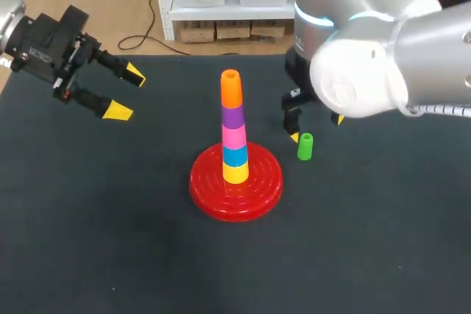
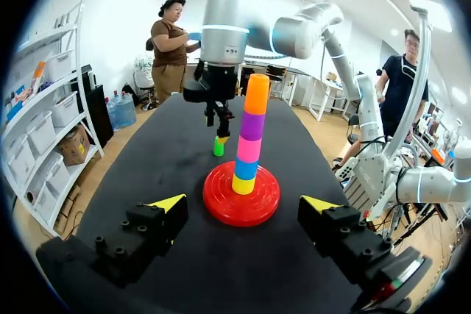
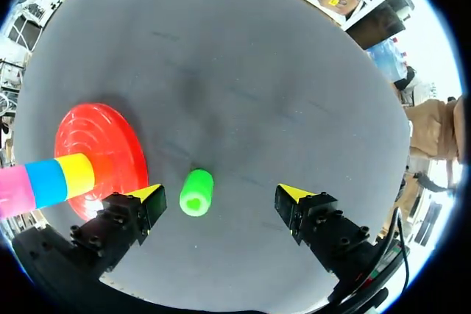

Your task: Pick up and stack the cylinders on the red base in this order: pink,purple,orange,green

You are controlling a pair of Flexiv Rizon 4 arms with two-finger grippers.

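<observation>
Red base (image 1: 202,185) holds yellow, blue, pink, purple, orange stack (image 1: 234,126); green cylinder (image 3: 196,193) stands untouched inside right claw (image 3: 221,195), wide open; left claw (image 1: 126,93) wide open, empty.

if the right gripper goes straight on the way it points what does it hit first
Probably the green cylinder, standing ahead between the open fingers of the right gripper; depth unclear.

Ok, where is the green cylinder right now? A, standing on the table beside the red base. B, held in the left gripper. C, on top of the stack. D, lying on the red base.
A: the green cylinder stands on the table beside the red base, under the open right gripper, while the orange cylinder tops the stack.
</observation>
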